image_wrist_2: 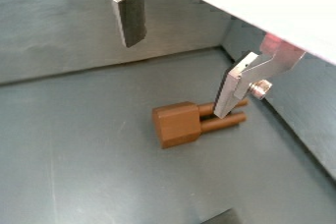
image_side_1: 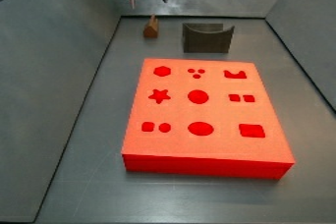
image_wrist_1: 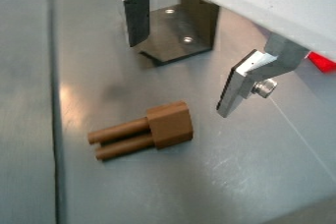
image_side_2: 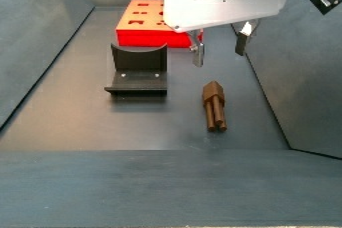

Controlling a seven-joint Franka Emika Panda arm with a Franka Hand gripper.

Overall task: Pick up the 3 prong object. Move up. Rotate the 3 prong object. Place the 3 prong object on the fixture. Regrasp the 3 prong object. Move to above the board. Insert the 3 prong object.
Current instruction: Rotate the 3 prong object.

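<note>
The gripper [image_side_2: 219, 45] hangs above the grey floor with its two silver fingers [image_wrist_1: 133, 17] spread apart and nothing between them; in both wrist views the dark-padded plates stand clear of everything below. Under it lies the single 3 prong object [image_side_2: 214, 105], a small brown wooden block flat on the floor, its prongs [image_wrist_1: 121, 136] stretched out along the surface and its thicker end [image_wrist_2: 175, 124] well below both fingers. Beside it, near but apart, stands the one fixture [image_side_2: 136, 70], a dark bracket on its base plate, also seen in a side view [image_side_1: 206, 37]. Behind that lies the one board [image_side_1: 201, 116], bright red-orange, with thirteen shaped holes I can count across its top. I can read no writing or labels on any of them.
</note>
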